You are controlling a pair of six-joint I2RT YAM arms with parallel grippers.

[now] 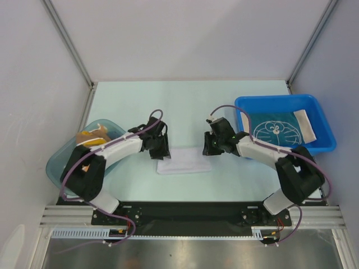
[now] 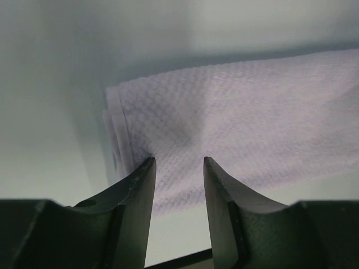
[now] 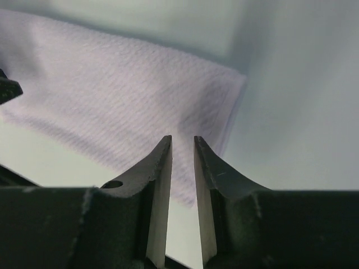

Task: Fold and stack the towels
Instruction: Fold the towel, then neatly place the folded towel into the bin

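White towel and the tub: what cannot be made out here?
- white towel: far corners, top view, under left gripper and right gripper.
- teal tub contents: top view, mostly under the left arm.
- towel's fold layers: left wrist view, blurred edge.

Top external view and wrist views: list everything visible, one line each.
pale green table: one, pale green, beneath everything
translucent teal plastic tub: one, teal, table's left near side
blue plastic bin: one, blue, table's right side
white waffle-weave cloth towel: one, white, folded flat at the table's middle
orange-brown soft cloth bundle: count unclear, orange and brown, inside the tub
teal-blue cloth towel with white cartoon drawing: one, teal-blue, lying in the bin
cream cloth towel: one, cream, in the bin, right of the teal-blue one
left hand: one, black, open, at the white towel's left end
right hand: one, black, open, at its right end
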